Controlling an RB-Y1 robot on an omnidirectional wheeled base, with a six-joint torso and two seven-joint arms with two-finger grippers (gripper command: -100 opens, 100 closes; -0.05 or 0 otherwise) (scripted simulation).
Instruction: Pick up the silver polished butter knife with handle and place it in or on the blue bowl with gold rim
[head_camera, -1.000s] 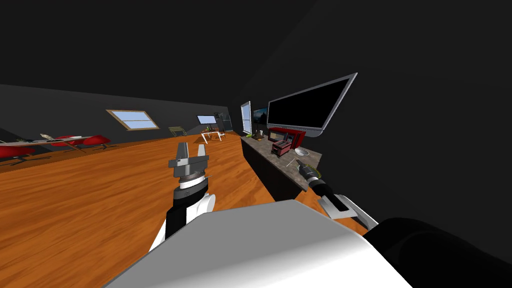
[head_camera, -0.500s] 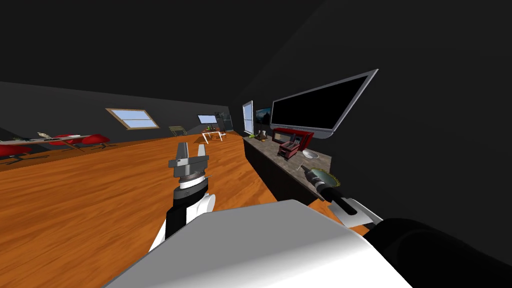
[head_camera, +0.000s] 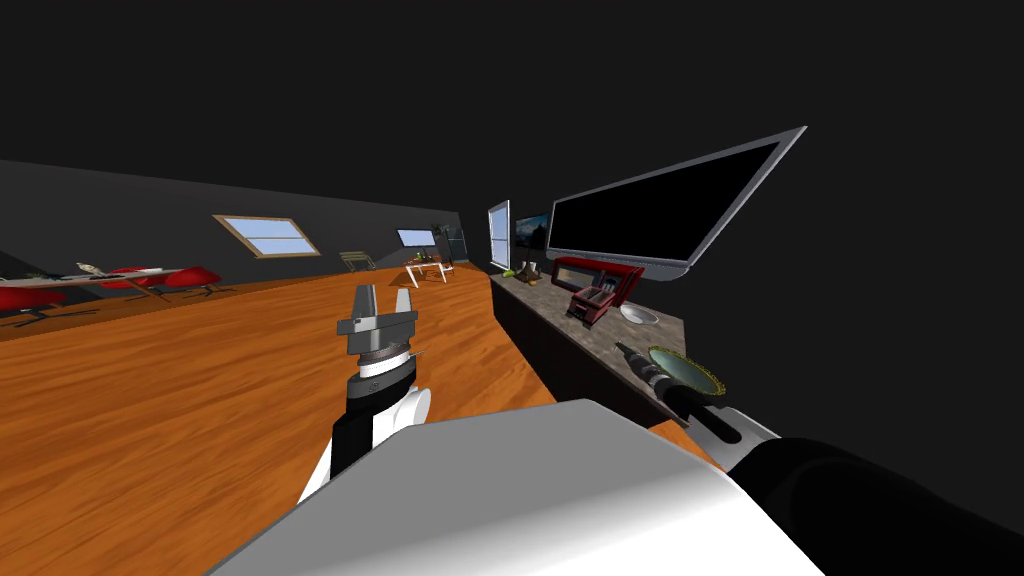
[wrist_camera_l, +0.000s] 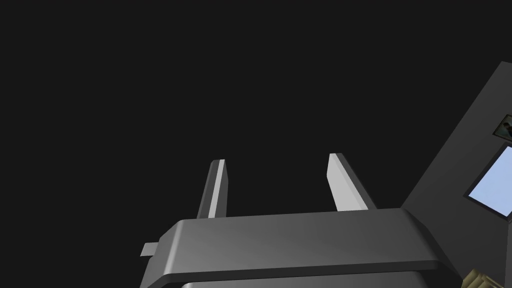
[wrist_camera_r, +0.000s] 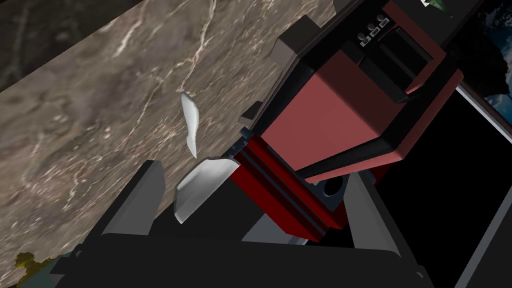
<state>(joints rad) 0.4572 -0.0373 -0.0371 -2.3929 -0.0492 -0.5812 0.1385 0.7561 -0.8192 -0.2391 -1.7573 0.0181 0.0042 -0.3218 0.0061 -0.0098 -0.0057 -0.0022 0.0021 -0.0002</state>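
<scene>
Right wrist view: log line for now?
right end effector: open, short of knife on counter | bowl: beside it | left end effector: open, raised

The brown, white-veined stone surface (wrist_camera_r: 100, 100) looks like polished marble. The pale silver butter knife (wrist_camera_r: 200, 190) is smooth, bright metal. The boxy red appliance (wrist_camera_r: 340, 110) looks matt. The orange floor (head_camera: 200, 420) is grained, slightly glossy wood.

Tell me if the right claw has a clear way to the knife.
Likely yes: the open right claw has the knife just ahead on the counter, nothing between; the red appliance crowds one side.
</scene>
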